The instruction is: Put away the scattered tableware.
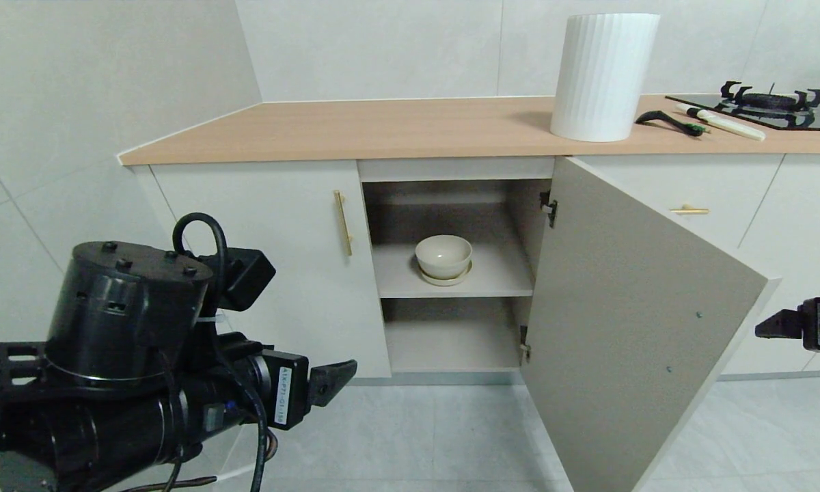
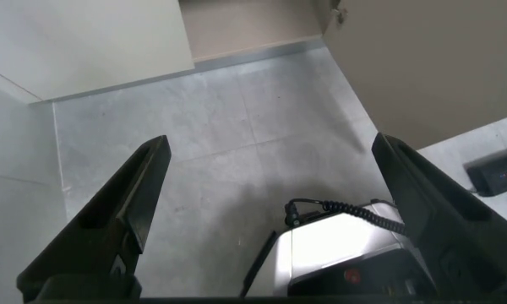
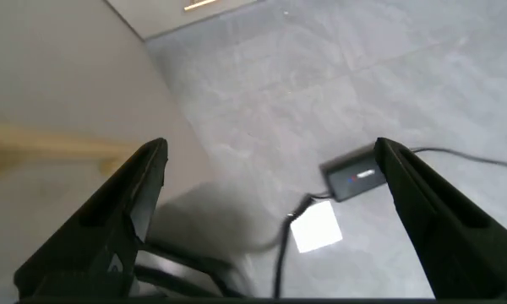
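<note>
A cream bowl point(image 1: 443, 255) stands on a small matching plate point(image 1: 444, 279) on the middle shelf point(image 1: 499, 273) of the open cabinet. My left gripper point(image 1: 338, 378) hangs low at the left, well in front of the cabinet and apart from the bowl. The left wrist view shows this gripper point(image 2: 270, 160) open over the grey floor tiles with nothing between its fingers. My right gripper point(image 1: 765, 328) sits at the right edge, beyond the open door. It point(image 3: 270, 156) is open too, empty, above the floor.
The cabinet door point(image 1: 629, 314) swings out wide to the right between my two arms. On the wooden counter point(image 1: 383, 126) stand a tall white ribbed container point(image 1: 603, 75), a black-handled tool point(image 1: 670, 121) and a white-handled knife point(image 1: 724, 125), beside a stove point(image 1: 779, 102). A black adapter point(image 3: 355, 176) lies on the floor.
</note>
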